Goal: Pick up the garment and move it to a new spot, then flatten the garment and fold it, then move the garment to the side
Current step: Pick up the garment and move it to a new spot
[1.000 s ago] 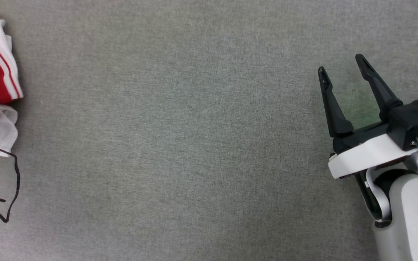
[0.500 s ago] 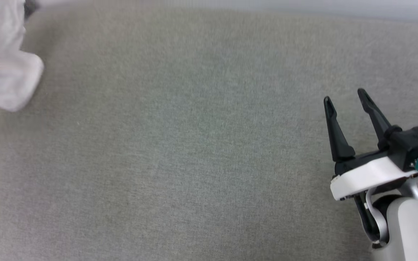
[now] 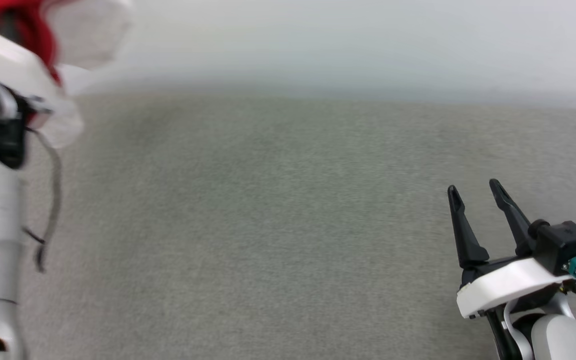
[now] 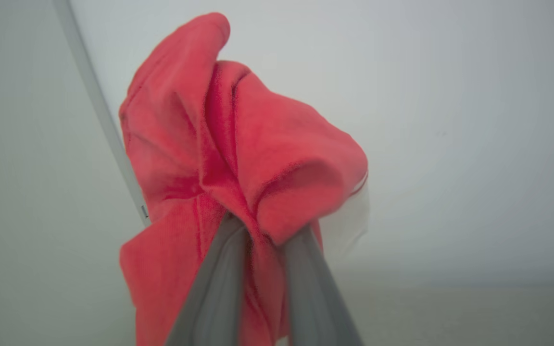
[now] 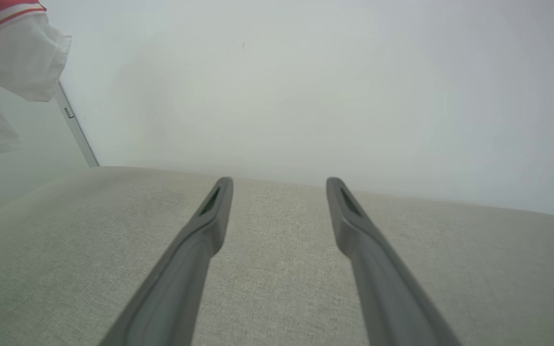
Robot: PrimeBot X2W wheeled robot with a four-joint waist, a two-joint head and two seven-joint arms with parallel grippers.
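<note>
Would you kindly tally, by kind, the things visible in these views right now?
Red-and-white jersey garment: 1
Dark two-fingered end effectors: 2 (left end effector gripping the garment, right end effector open)
Grey woven fabric surface: 1
Total: 4

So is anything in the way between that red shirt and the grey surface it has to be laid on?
Nothing visible does. The left claw grips the garment, raised at the far left. The grey surface lies bare, and the open right claw sits at its lower right, off to one side.
</note>
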